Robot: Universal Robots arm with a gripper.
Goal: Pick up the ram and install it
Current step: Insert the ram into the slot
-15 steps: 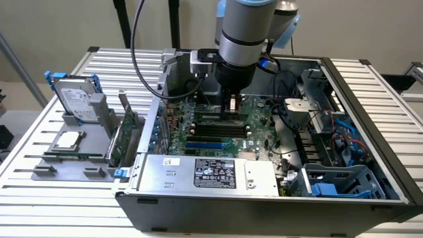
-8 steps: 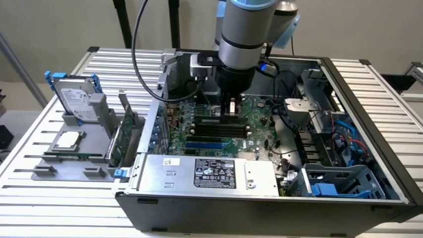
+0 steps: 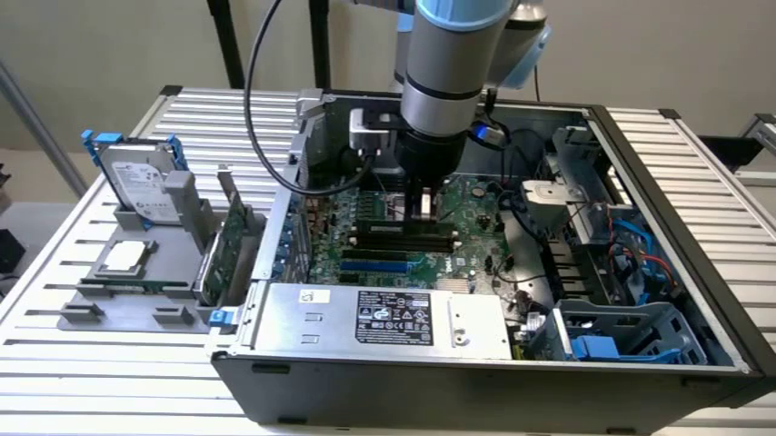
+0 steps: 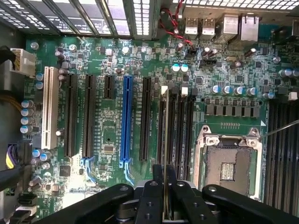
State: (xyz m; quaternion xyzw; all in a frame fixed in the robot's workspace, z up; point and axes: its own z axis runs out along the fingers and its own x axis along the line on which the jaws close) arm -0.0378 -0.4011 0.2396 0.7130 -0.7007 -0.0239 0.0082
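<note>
— Ram first: where is it?

— Clamped edge-on in the gripper, standing upright. In the wrist view it shows as a thin pale strip running from between the black fingers along one of the black memory slots, right over it. Whether it is seated or only touching the slot, I cannot tell.

— And the gripper itself?

— Closed on the stick, one finger on each flat side. In the exterior view the gripper hangs from the grey arm, lowered inside the open computer case, over the green motherboard.

— What is it all standing on?

— A worktop of silver ribbed slats, with a plain beige wall behind. The case lies on its side with the panel off; a grey power supply box with a black label sits at the near edge.

— Anything outside the case?

— Toward the exterior view's left, a grey holder on the worktop. A silver hard drive with blue rails stands upright in it, and a lower green card stands near the case wall.

— And around the slots?

— A long blue slot and a white one lie beside them, and the empty processor socket with its metal frame on the other side.
</note>
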